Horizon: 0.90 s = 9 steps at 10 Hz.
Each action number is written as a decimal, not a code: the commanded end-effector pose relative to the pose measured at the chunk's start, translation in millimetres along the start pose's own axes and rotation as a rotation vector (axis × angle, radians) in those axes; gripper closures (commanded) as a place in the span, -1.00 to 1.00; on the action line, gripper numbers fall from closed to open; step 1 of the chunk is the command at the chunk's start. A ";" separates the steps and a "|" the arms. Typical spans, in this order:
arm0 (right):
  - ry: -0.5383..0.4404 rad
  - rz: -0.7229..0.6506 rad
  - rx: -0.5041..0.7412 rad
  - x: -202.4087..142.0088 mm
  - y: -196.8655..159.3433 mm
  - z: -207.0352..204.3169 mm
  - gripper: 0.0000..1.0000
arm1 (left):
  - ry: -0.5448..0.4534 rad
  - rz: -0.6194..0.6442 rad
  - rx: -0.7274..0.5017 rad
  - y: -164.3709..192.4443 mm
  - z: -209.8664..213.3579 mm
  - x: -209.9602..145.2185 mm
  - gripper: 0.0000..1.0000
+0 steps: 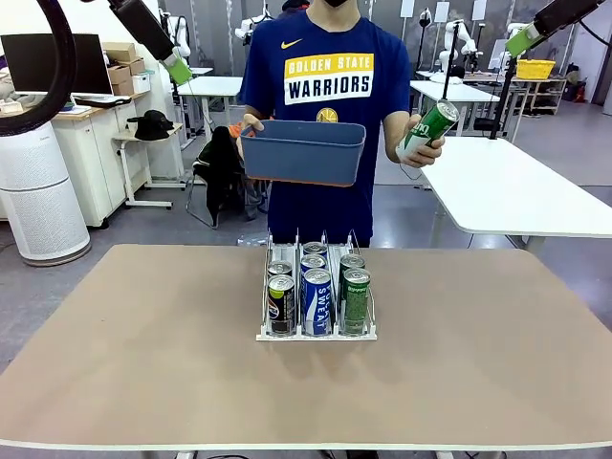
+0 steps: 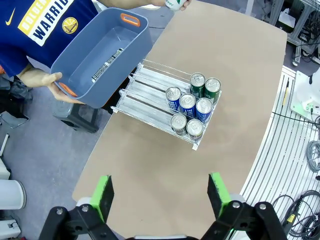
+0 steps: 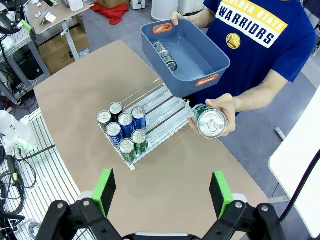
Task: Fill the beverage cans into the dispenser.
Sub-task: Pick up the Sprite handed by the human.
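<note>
- Dispenser (image 1: 316, 337): stands at the middle of the table (image 1: 134, 344), towards the person's side, with three lanes running from the robot to the person.
- Beverage cans in the dispenser: seven stand upright, packed against the end nearest the robot. There are two black cans (image 1: 281, 304) in the lane on the robot's left, three blue cans (image 1: 316, 299) in the middle lane and two green cans (image 1: 356, 299) in the right lane. The far ends of the lanes are bare.
- Person: stands at the far edge. One hand (image 1: 422, 151) holds a further green can (image 1: 427, 127), tilted, in the air. The other hand (image 1: 251, 124) holds a blue-grey bin (image 1: 304, 151) above the far end of the dispenser.
- Bin contents: one dark can (image 3: 164, 55) lies on its side.
- Left gripper (image 2: 160, 179): jaws spread wide and empty, high above the near table edge.
- Right gripper (image 3: 162, 174): likewise spread and empty, raised well clear of the dispenser.
</note>
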State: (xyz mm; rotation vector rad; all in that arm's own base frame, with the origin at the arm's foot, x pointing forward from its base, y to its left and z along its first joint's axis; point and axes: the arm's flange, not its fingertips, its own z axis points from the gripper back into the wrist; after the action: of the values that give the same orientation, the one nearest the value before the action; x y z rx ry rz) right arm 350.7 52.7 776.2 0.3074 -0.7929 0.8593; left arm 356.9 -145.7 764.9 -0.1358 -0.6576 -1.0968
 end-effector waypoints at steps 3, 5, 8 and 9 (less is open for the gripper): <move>0.001 0.001 0.002 -0.4 1.2 -0.4 -1.00 | 0.005 -0.002 -0.007 -0.1 1.4 -1.8 -1.00; 0.001 0.001 0.002 -0.4 1.2 -0.4 -1.00 | 0.005 -0.002 -0.007 -0.1 1.4 -1.8 -1.00; 0.001 0.001 0.002 -0.4 1.2 -0.4 -1.00 | 0.005 -0.002 -0.007 -0.1 1.4 -1.8 -1.00; 0.001 0.001 0.002 -0.4 1.2 -0.4 -1.00 | 0.005 -0.002 -0.007 -0.1 1.4 -1.8 -1.00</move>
State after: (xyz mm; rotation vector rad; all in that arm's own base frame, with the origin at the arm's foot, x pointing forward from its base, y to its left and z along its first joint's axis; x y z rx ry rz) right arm 350.7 52.7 776.2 0.3074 -0.7929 0.8593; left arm 356.9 -145.7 764.8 -0.1359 -0.6575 -1.0969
